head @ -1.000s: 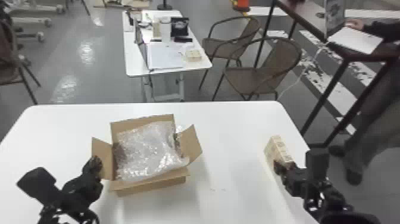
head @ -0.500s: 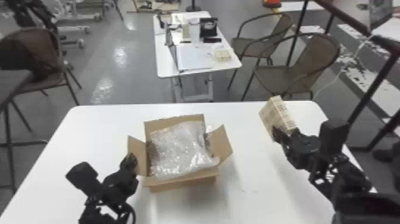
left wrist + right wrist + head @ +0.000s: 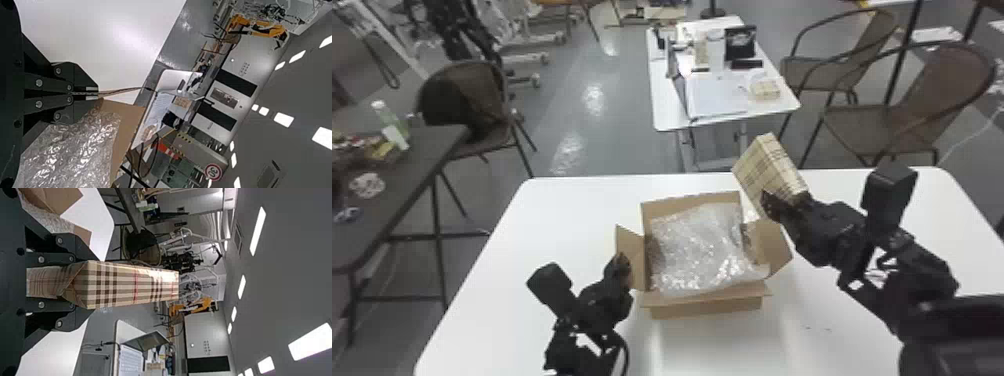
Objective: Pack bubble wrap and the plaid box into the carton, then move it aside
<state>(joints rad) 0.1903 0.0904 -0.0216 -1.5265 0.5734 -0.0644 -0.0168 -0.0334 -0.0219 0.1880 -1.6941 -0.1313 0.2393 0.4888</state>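
Note:
In the head view my right gripper (image 3: 784,200) holds the plaid box (image 3: 772,170) tilted, just beyond the carton's right flap. The right wrist view has the plaid box (image 3: 129,284) clamped between both fingers of the right gripper (image 3: 60,282). The open carton (image 3: 707,305) stands on the table with crinkled bubble wrap (image 3: 702,250) inside. At its left flap is my left gripper (image 3: 622,265); in the left wrist view the left gripper (image 3: 92,93) pinches the thin edge of a carton flap (image 3: 121,91), with bubble wrap (image 3: 74,152) beside it.
The white table (image 3: 857,300) carries the carton and has free surface around it. Beyond its far edge stand a smaller white table (image 3: 667,110) with items and brown chairs (image 3: 877,120). A dark table (image 3: 392,200) is at the left.
My right gripper has lifted the plaid box from the table's right side and carried it left toward the carton. The head view has swung rightward-to-left. The left gripper stays at the flap.

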